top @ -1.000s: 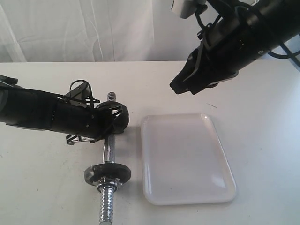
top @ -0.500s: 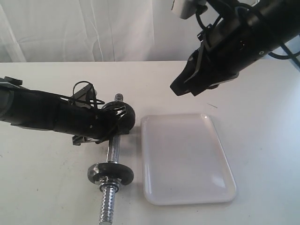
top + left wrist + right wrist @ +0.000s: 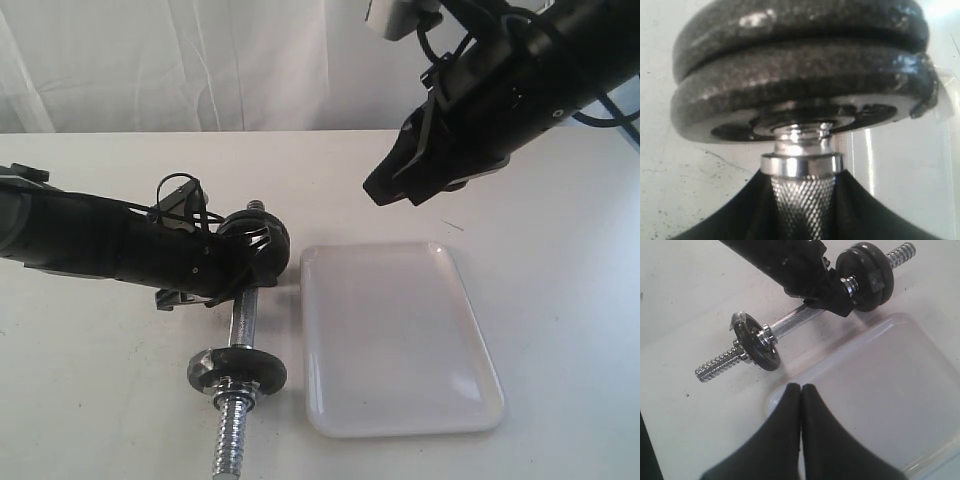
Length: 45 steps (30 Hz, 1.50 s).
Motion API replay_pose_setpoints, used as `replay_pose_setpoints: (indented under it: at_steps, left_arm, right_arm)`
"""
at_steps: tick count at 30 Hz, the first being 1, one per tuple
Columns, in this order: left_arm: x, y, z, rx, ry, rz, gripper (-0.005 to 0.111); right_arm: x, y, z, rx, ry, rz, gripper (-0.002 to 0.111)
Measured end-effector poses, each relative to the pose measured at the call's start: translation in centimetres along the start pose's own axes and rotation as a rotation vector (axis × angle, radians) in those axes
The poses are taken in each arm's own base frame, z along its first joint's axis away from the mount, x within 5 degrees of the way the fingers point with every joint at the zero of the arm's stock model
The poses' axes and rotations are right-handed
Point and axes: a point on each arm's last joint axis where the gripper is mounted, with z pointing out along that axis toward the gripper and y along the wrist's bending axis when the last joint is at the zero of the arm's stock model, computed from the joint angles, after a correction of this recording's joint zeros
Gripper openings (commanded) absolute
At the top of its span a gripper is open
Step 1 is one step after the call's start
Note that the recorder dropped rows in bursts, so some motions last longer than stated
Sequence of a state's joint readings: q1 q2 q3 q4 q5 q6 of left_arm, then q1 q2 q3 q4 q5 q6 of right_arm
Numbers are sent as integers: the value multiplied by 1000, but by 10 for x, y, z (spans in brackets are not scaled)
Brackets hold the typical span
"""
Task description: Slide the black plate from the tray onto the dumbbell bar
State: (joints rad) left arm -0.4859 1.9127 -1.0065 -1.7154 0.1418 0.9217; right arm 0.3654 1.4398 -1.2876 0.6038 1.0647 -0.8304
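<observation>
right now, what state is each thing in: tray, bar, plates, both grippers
tray: flat on the table, nothing in it
dumbbell bar: lying beside the tray, gripped near its far end
black plate: on the bar's far end, against a second plate
near-end plate: on the bar, alone
left gripper: shut on the bar
right gripper: shut, holding nothing, raised

One tray, one dumbbell bar, and what look like three black plates.

White table: dumbbell bar just beside tray, both resting on it.
</observation>
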Motion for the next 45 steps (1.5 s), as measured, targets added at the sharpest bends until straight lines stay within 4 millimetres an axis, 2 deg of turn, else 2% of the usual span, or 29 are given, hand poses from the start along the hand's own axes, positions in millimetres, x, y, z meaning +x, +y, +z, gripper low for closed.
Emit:
replay_pose_setpoints:
  at_steps: [17,24,26,35,41,45]
  left_arm:
    - [1,0,0,6,5,0,1]
    - [0,0,0,12,7,-9,29]
    - [1,-1,0,14,9,-16,34]
    - [1,-2,0,25,17,-53,37]
    - [3,-5,-1,62,38,-63,49]
    - [4,-9,-2,85,50,-70,50]
  right_arm:
    - [1,1,0,-11,10,2,0]
    - [1,1,0,-13,12,2,0]
    - [1,1,0,-14,13,2,0]
    - [1,2,0,-18,16,2,0]
    - [1,2,0,-18,16,2,0]
    - [1,2,0,-18,16,2,0]
